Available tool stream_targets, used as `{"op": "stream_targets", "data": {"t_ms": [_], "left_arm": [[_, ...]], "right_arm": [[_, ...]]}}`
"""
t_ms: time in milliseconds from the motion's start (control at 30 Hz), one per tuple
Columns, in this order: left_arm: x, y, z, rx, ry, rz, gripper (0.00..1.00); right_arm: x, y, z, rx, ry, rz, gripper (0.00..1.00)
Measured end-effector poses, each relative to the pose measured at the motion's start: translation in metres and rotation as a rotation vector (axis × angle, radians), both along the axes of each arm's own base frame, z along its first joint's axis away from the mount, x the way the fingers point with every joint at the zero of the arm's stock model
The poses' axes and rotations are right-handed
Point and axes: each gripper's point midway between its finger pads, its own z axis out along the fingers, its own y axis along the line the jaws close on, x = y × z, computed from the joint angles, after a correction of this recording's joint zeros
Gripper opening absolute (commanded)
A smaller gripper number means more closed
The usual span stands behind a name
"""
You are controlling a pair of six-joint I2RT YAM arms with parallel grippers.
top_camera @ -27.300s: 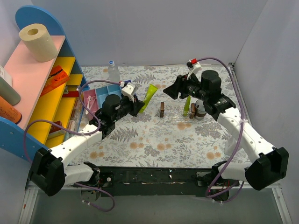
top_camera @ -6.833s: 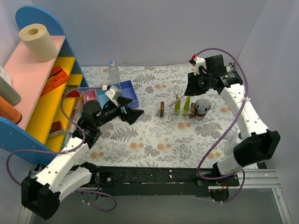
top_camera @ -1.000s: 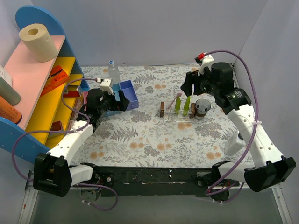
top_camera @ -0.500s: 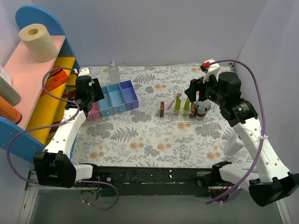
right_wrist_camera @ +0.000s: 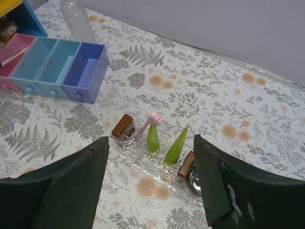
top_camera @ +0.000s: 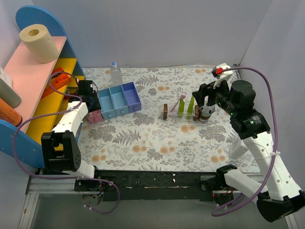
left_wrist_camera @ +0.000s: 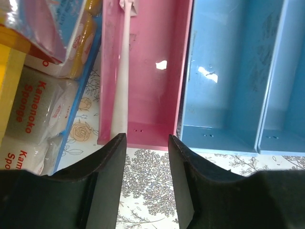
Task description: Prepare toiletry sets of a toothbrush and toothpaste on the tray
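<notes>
Toothbrush (left_wrist_camera: 121, 81) location: flat on the floor of the pink compartment (left_wrist_camera: 152, 90), the left end cell of the compartment box (top_camera: 119, 98). Its long axis runs parallel to the cell's long walls, close along the left one. The handle end points at the cell's near wall. The other end, probably the head, points away and is cut off by the wrist view's edge.

Left gripper (left_wrist_camera: 146, 142): hovers over the near wall of that cell, jaws partly apart, nothing between them. One fingertip overlaps the handle end; contact cannot be confirmed from here.

Second toothbrush (right_wrist_camera: 147, 126): stands in the clear tray (right_wrist_camera: 136, 161) near the table's middle. Its axis is tilted, foot on the tray, pink head uppermost and close beside the nearer of two toothpaste tubes (right_wrist_camera: 152, 139). Both tubes stand upright side by side, tapered edges up, between two brown blocks (right_wrist_camera: 123, 127) at the tray's ends.

Right gripper (top_camera: 203, 94): hangs near the tray's right end, by the cup (top_camera: 206, 113), jaws spread wide and empty.
</notes>
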Motion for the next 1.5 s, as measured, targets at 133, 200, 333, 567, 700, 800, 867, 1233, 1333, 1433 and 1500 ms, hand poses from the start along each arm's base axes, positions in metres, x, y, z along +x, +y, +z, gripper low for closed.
{"op": "stream_targets", "data": {"t_ms": [133, 200, 333, 567, 700, 800, 867, 1233, 1333, 1433, 1500], "left_arm": [[-0.001, 0.008, 0.000, 0.021, 0.006, 0.014, 0.40], [-0.002, 0.012, 0.000, 0.035, 0.008, 0.026, 0.40], [-0.001, 0.017, -0.004, 0.046, 0.013, 0.041, 0.39], [-0.003, 0.025, -0.022, 0.056, 0.058, 0.057, 0.34], [-0.002, 0.029, -0.025, 0.056, 0.057, 0.067, 0.32], [-0.001, 0.030, -0.026, 0.056, 0.052, 0.070, 0.30], [-0.001, 0.030, -0.028, 0.058, 0.056, 0.068, 0.28], [-0.001, 0.030, -0.037, 0.057, 0.068, 0.062, 0.21], [0.000, 0.029, -0.037, 0.053, 0.064, 0.058, 0.17], [0.000, 0.028, -0.037, 0.052, 0.065, 0.056, 0.14], [0.000, 0.028, -0.037, 0.052, 0.065, 0.055, 0.10]], "right_arm": [[0.000, 0.000, -0.001, 0.000, 0.002, 0.000, 0.78], [0.000, 0.000, -0.005, -0.002, 0.007, 0.000, 0.78], [-0.001, -0.001, -0.013, -0.008, 0.021, -0.004, 0.78], [-0.004, -0.005, -0.010, -0.005, 0.006, -0.016, 0.77], [-0.004, -0.005, -0.007, -0.001, -0.007, -0.019, 0.77], [-0.004, -0.005, -0.006, 0.002, -0.011, -0.019, 0.77], [-0.003, -0.005, -0.006, 0.004, -0.013, -0.020, 0.77], [-0.003, -0.006, -0.010, 0.006, -0.007, -0.028, 0.77], [-0.003, -0.006, -0.010, 0.006, -0.009, -0.031, 0.77], [-0.003, -0.007, -0.011, 0.005, -0.008, -0.035, 0.77], [-0.003, -0.007, -0.011, 0.004, -0.007, -0.037, 0.77]]}}
